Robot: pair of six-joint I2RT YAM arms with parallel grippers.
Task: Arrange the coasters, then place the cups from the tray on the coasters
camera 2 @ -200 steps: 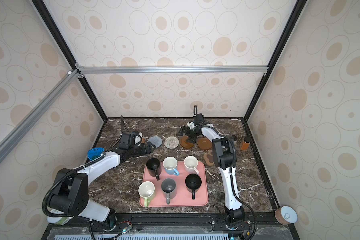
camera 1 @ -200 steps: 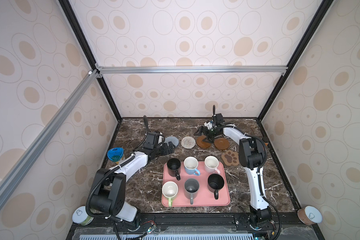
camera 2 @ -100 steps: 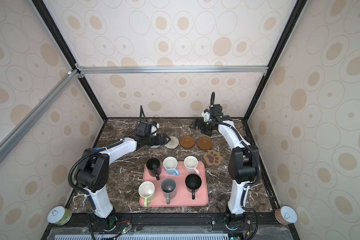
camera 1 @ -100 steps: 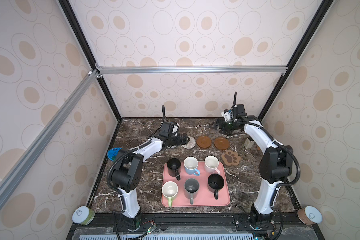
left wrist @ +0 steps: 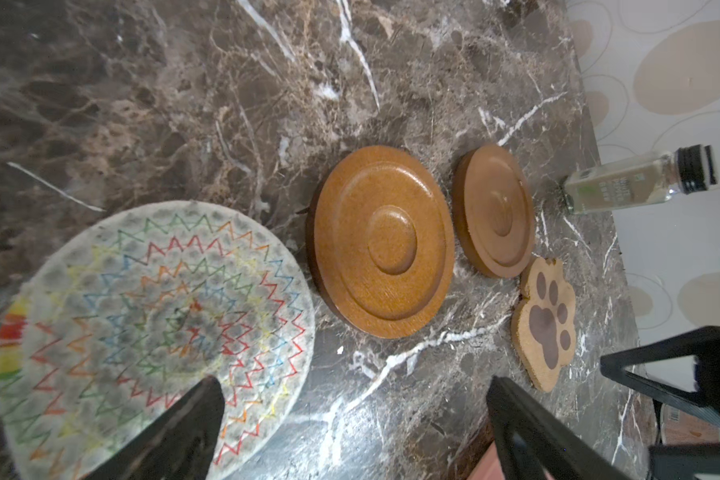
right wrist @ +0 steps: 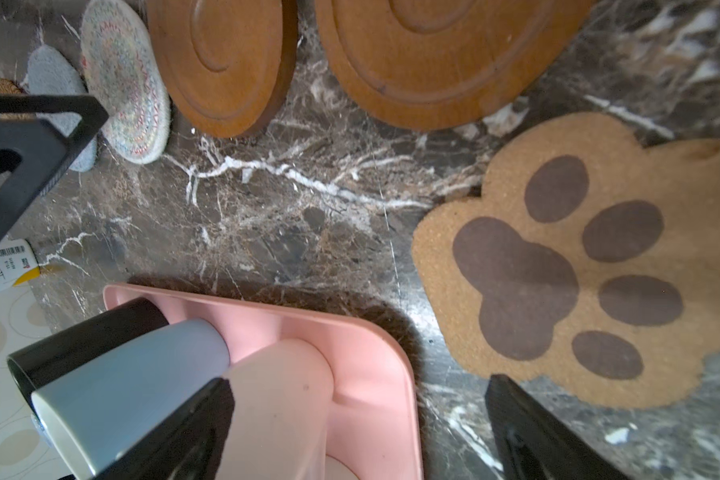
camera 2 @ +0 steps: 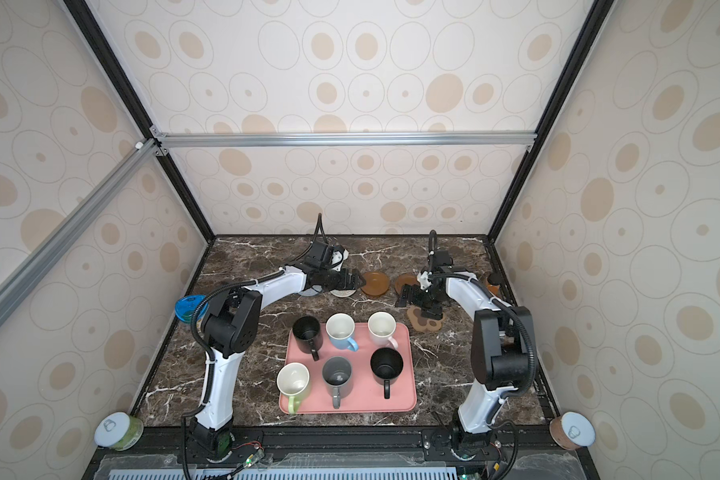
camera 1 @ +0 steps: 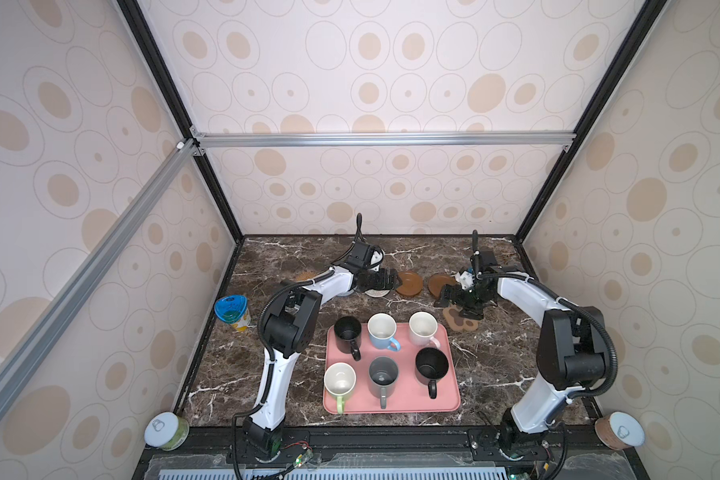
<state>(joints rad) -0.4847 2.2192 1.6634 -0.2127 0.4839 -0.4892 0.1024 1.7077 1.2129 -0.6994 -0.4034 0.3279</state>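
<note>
The pink tray [camera 1: 404, 401] holds several cups: two black [camera 1: 347, 330] [camera 1: 432, 365], light blue [camera 1: 382, 330], pale pink [camera 1: 422, 328], light green [camera 1: 340, 382] and grey [camera 1: 383, 376]. Behind it lie the coasters: tan rattan [camera 1: 306, 275], cream woven [left wrist: 159, 316], two brown discs [camera 1: 409, 283] [camera 1: 437, 282] and the paw [camera 1: 458, 320]. The blue-grey one [right wrist: 59, 83] shows in the right wrist view. My left gripper [camera 1: 393, 283] is open, low between the cream coaster and a disc. My right gripper [camera 1: 454, 307] hangs open between the paw coaster [right wrist: 578, 257] and the tray's corner [right wrist: 375, 353].
A blue-lidded can [camera 1: 231, 307] stands by the left wall. A small glass bottle [left wrist: 636, 178] is at the back right. Two more cans, green [camera 1: 166, 430] and brown [camera 1: 619, 430], sit at the front corners. Patterned walls close in three sides.
My left gripper has slid right along the coaster row to the nearer brown disc. My right gripper has come forward from the back wall to the paw coaster. Both stayed open.
</note>
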